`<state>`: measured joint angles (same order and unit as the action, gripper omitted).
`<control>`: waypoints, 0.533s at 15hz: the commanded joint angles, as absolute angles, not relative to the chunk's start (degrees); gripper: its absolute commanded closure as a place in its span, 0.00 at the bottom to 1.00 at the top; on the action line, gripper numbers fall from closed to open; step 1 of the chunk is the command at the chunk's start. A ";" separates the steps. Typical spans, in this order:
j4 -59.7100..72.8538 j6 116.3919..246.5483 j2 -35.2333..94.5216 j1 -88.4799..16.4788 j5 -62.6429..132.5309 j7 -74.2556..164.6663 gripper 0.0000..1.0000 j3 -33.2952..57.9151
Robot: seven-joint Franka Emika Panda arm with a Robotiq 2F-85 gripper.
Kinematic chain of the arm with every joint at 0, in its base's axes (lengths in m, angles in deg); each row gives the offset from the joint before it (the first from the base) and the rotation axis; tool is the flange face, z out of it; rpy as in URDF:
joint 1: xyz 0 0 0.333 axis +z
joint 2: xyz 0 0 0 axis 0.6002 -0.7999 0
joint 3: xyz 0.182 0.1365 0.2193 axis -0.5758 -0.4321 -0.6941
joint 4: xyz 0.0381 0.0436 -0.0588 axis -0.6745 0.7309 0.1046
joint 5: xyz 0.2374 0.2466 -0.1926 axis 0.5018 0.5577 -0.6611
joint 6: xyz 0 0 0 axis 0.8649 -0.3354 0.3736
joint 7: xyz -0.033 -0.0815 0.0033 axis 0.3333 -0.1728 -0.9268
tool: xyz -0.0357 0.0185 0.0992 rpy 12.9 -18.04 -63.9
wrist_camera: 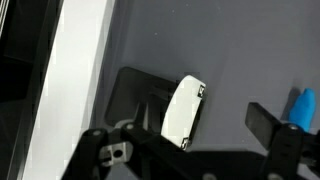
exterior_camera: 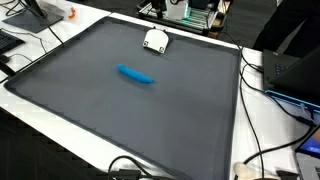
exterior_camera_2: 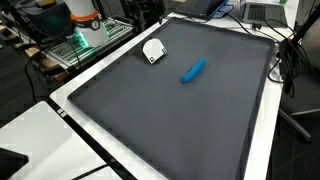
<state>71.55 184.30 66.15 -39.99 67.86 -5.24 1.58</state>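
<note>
A small white device (wrist_camera: 185, 110) with a dark end stands on the grey mat (wrist_camera: 240, 50), close to one of the mat's edges, as both exterior views show (exterior_camera: 155, 41) (exterior_camera_2: 153, 50). Nothing rests on it or leans against it.

Further in toward the mat's middle, well apart from the device, lies a blue pen-like stick (exterior_camera: 135, 74), flat and set at a slant (exterior_camera_2: 192, 70); in the wrist view only its tip shows at the frame's edge (wrist_camera: 303, 108). The stretch of mat between the two is bare.

The gripper (wrist_camera: 182, 140) hangs above the mat with its jaws spread wide, the black fingers (wrist_camera: 268, 122) standing either side of the device as the wrist camera sees it. The gripper holds nothing, and its dark shadow falls on the mat beside the device. Neither finger touches the device.

Around the mat runs the white table (exterior_camera: 262, 130). Black cables (exterior_camera: 252, 110) trail along the table just off the mat's edge, and a laptop (exterior_camera_2: 262, 12) sits beyond the mat's far corner. Green-lit equipment (exterior_camera_2: 88, 38) stands off the mat on the device's side.
</note>
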 commanded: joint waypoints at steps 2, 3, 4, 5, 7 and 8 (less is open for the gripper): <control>71.55 190.69 60.09 -38.51 67.92 -11.39 0.00 1.69; 71.56 191.44 59.12 -38.21 67.73 -11.80 0.00 1.87; 71.56 192.53 57.92 -38.18 67.06 -12.50 0.00 1.92; 71.55 193.24 56.99 -38.06 66.69 -12.71 0.00 1.99; 71.54 194.92 55.06 -37.71 66.99 -12.49 0.00 2.36; 71.53 195.95 53.80 -37.64 66.83 -12.32 0.00 2.44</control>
<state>71.53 192.88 57.04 -38.84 67.72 -10.94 1.63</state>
